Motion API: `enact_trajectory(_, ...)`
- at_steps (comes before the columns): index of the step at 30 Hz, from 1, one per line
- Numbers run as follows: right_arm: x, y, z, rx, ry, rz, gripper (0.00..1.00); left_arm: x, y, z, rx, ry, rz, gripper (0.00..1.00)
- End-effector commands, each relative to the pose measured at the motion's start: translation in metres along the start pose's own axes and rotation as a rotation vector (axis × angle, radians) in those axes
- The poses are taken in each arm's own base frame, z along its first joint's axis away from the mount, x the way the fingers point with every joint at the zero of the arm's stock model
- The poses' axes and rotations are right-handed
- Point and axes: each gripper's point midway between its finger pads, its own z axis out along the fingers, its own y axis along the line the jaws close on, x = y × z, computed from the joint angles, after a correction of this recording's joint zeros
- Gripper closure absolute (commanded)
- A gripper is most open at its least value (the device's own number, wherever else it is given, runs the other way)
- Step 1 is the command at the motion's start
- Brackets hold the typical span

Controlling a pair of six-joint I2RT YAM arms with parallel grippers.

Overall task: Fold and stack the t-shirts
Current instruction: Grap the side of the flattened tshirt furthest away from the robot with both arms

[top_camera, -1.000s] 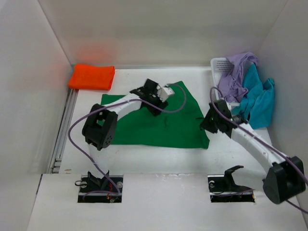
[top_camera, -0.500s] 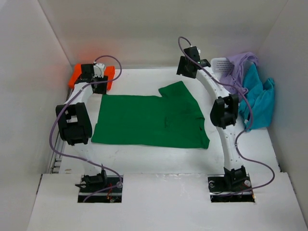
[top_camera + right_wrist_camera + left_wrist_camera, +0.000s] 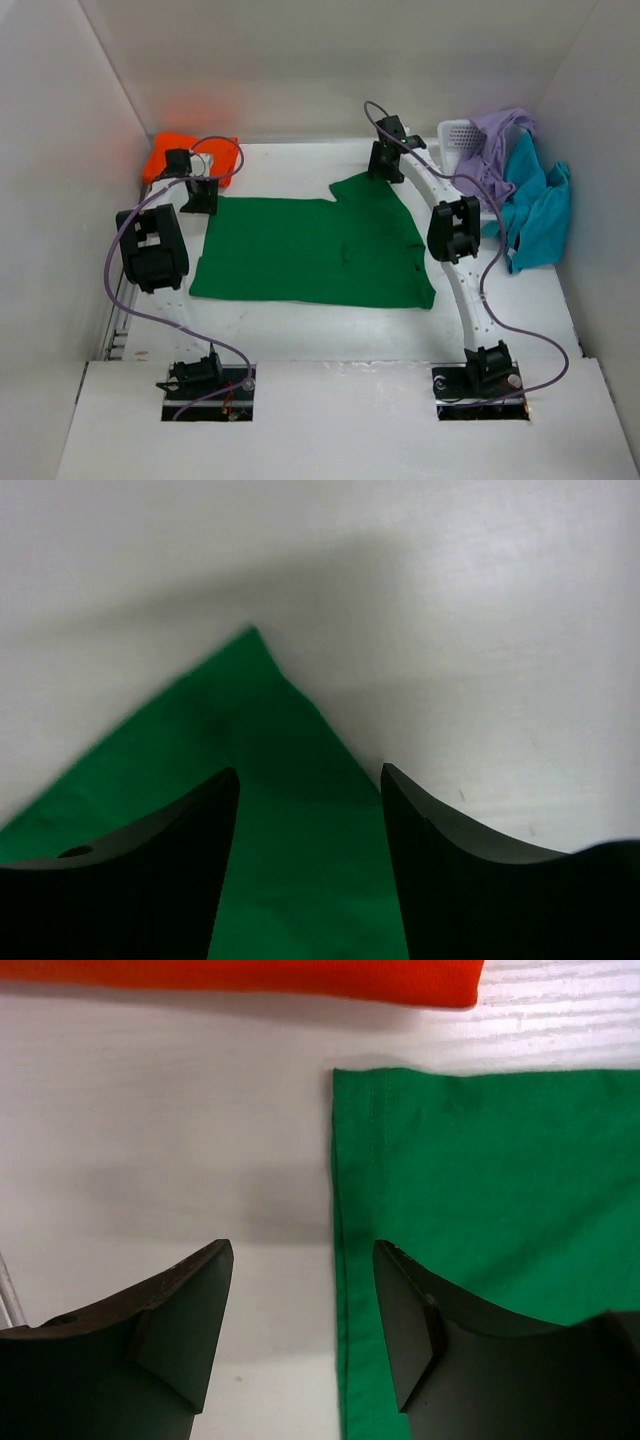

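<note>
A dark green t-shirt (image 3: 310, 250) lies spread flat in the middle of the table. My left gripper (image 3: 200, 198) hovers open over its far left corner. In the left wrist view the shirt's hem edge (image 3: 340, 1260) runs between the fingers of the left gripper (image 3: 302, 1250), touching neither. My right gripper (image 3: 385, 165) stands open over the far sleeve tip, and the right wrist view shows that green point (image 3: 260, 740) between the fingers of the right gripper (image 3: 310, 770). A folded orange t-shirt (image 3: 155, 160) (image 3: 250, 975) lies at the back left. Lavender (image 3: 500, 135) and teal (image 3: 535, 210) t-shirts hang out of the basket.
The white mesh basket (image 3: 455, 135) stands at the back right against the wall. White walls close in the table on the left, back and right. A metal rail (image 3: 130, 270) runs along the left edge. Bare tabletop (image 3: 300, 335) lies between the green shirt and the arm bases.
The left arm has swung from the middle of the table out to the green shirt's far left corner, the right arm from the shirt's right edge to the far sleeve tip, and both have dropped lower. The right jaws have opened wider. The shirt now lies uncovered.
</note>
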Motion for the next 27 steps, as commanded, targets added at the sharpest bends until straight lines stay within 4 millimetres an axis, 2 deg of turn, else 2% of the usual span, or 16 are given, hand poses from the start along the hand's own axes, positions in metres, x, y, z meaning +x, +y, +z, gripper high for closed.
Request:
enact_trajectory(1,-0.035,-0.010,-0.075,0.014,-0.103,0.023,0.36,-0.022,0.018,-0.061,-0.033,-0.125,-0.038,0.42)
enact_trajectory(3,-0.045,-0.022,-0.120,0.011,-0.190,0.049,0.35,-0.008,0.025,-0.090,-0.038,-0.121,-0.008,0.39)
enact_trajectory(4,-0.044,-0.032,-0.149,0.002,-0.239,0.069,0.34,0.006,0.028,-0.102,-0.032,-0.093,0.012,0.38)
enact_trajectory(5,-0.038,-0.042,-0.169,0.002,-0.266,0.088,0.34,0.024,0.029,-0.111,-0.022,-0.049,0.029,0.38)
enact_trajectory(6,-0.026,-0.054,-0.186,0.005,-0.275,0.104,0.33,0.042,0.028,-0.116,-0.007,0.004,0.035,0.38)
enact_trajectory(8,0.026,-0.082,-0.204,0.030,-0.212,0.140,0.32,0.090,0.018,-0.123,0.052,0.138,0.039,0.40)
enact_trajectory(9,0.051,-0.093,-0.208,0.043,-0.172,0.149,0.32,0.116,0.009,-0.127,0.098,0.209,0.029,0.41)
enact_trajectory(10,0.092,-0.108,-0.210,0.063,-0.107,0.160,0.31,0.136,0.000,-0.129,0.138,0.259,0.018,0.42)
enact_trajectory(11,0.108,-0.113,-0.211,0.071,-0.079,0.162,0.31,0.148,-0.006,-0.129,0.160,0.285,0.009,0.42)
enact_trajectory(12,0.147,-0.117,-0.213,0.074,-0.022,0.167,0.30,0.156,-0.010,-0.128,0.172,0.300,-0.001,0.42)
enact_trajectory(14,0.197,-0.124,-0.214,0.081,0.050,0.197,0.30,0.167,-0.018,-0.124,0.187,0.324,-0.010,0.43)
enact_trajectory(17,0.253,-0.126,-0.213,0.064,0.143,0.250,0.30,0.168,-0.032,-0.112,0.204,0.341,0.002,0.43)
enact_trajectory(19,0.272,-0.124,-0.211,0.047,0.171,0.294,0.30,0.171,-0.035,-0.101,0.197,0.361,0.015,0.43)
enact_trajectory(21,0.283,-0.122,-0.207,0.035,0.189,0.327,0.33,0.180,-0.035,-0.091,0.189,0.397,0.007,0.44)
enact_trajectory(25,0.290,-0.121,-0.202,0.037,0.210,0.348,0.32,0.192,-0.040,-0.078,0.206,0.436,-0.021,0.48)
enact_trajectory(27,0.289,-0.120,-0.201,0.042,0.221,0.334,0.37,0.192,-0.044,-0.074,0.217,0.433,-0.027,0.58)
